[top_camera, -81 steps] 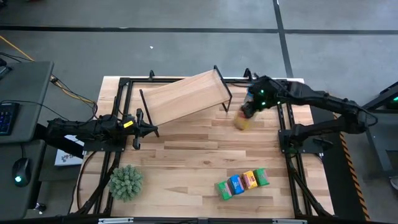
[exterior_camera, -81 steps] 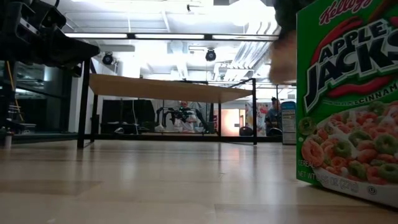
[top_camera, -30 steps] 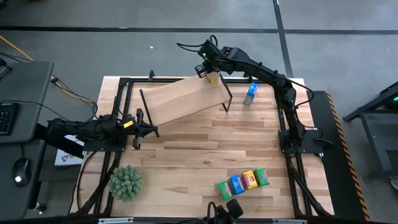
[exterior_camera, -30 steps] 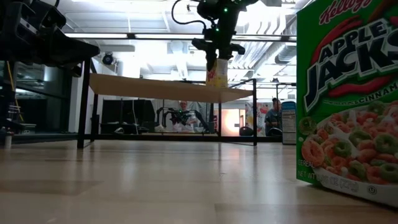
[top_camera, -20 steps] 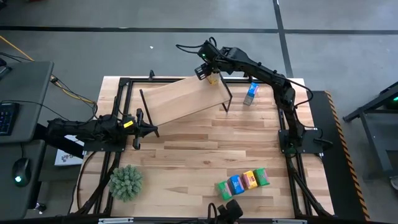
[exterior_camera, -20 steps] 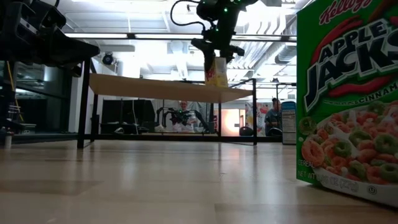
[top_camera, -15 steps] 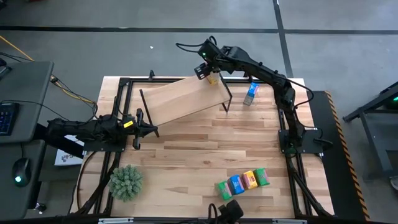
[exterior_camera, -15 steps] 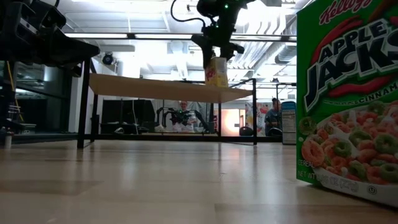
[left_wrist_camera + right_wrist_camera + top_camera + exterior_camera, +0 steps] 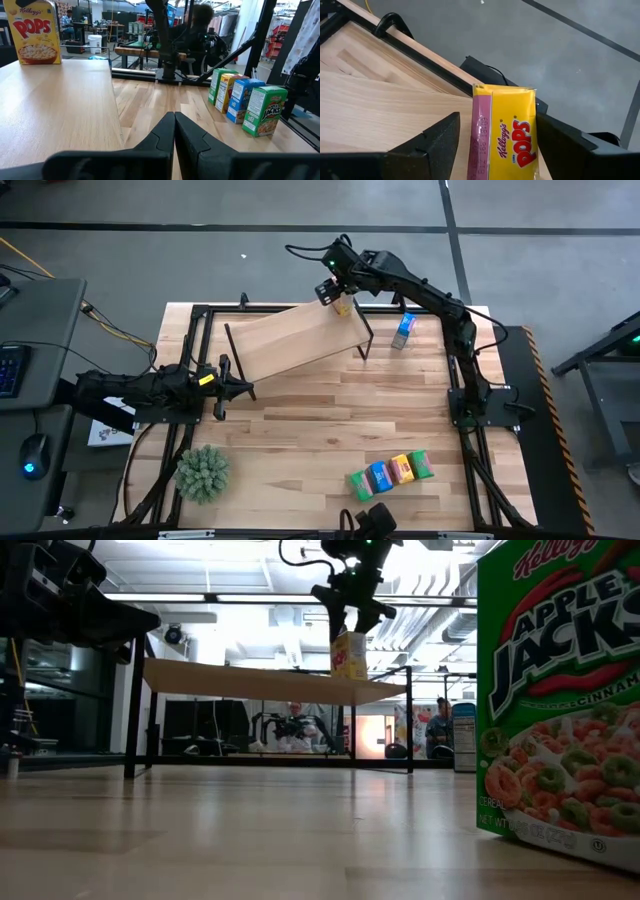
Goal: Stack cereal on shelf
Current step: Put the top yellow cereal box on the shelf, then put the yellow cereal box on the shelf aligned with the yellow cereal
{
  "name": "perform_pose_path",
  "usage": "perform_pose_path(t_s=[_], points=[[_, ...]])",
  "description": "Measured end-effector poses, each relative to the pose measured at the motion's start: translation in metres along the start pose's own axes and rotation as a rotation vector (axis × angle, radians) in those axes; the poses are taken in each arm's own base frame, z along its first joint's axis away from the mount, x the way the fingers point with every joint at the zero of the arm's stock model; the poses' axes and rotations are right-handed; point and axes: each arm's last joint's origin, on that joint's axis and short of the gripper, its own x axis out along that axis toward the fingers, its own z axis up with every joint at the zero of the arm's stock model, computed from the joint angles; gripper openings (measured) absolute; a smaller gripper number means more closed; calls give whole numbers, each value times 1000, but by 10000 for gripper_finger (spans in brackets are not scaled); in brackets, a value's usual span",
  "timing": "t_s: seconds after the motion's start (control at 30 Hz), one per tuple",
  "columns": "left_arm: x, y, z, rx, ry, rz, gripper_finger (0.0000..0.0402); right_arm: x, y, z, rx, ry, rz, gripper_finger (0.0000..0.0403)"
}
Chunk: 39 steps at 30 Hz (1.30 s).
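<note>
1. The right gripper hangs over the shelf at its 1 o'clock corner, fingers spread apart on either side of the Pops box and not touching it.
2. The Pops box stands upright on the shelf, at that same far corner, just below the gripper.
3. The left gripper hangs at 9 o'clock over the bench, beside the shelf's near left leg, its fingers pressed together.
4. 4 boxes stand in a row at 5 o'clock on the bench, touching side by side: green, blue, orange, green.
5. From the left wrist view the row shows upright, with an Apple Jacks box at the near end.
6. 1 blue box stands alone at 1 o'clock, just right of the shelf.
7. A plant sits at 7 o'clock on the bench.
</note>
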Motion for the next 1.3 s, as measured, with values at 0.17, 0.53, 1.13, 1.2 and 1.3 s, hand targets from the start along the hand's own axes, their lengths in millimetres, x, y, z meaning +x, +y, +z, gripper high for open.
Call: perform_pose_path(t_s=[0.17,0.53,1.13,1.2,1.3], points=[[0,0,0,0,-1,0,3,-1,0,0,-9,0,5,243],[0,0,0,0,0,0,3,-4,-1,1,-6,-7,13,243],[0,0,0,0,0,0,3,-39,-3,3,-13,-67,68,243],[0,0,0,0,0,0,3,-40,-2,3,-14,-70,72,243],[0,0,0,0,0,0,3,-40,-2,2,-15,-70,73,243]])
